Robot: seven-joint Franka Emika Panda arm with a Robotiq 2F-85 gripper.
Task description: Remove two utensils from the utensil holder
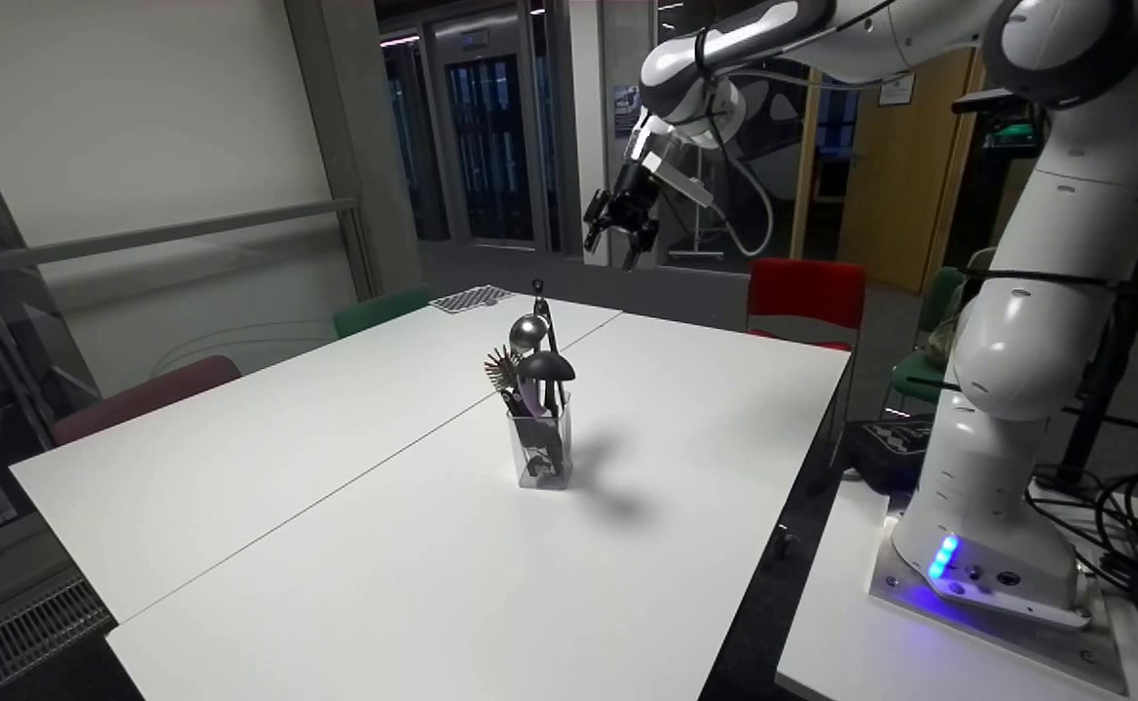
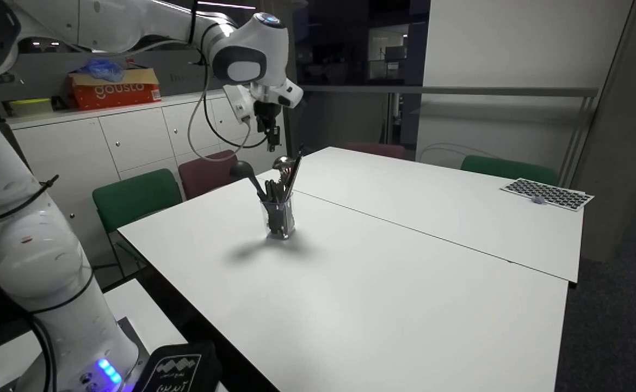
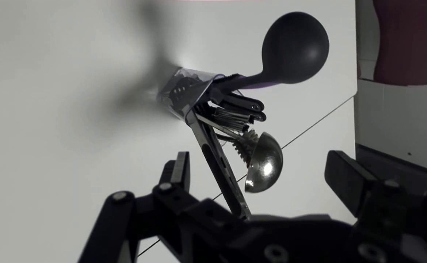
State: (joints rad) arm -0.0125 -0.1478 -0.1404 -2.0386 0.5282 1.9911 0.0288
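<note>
Robotiq tool (image 3: 259,164), jaws spread apart, hangs above the bench (image 1: 384,584); black ladle (image 3: 295,47), metal ladle (image 3: 266,166) and tongs (image 3: 217,170) protrude from the transparent utensil holder (image 1: 520,450).

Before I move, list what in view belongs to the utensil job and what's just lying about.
For the job: clear cup; black ladle, metal ladle, tongs and brush leaning in it (which two, unsettled); jaws, standing open.
Just lying about: checkered board, gousto box, black case.
</note>
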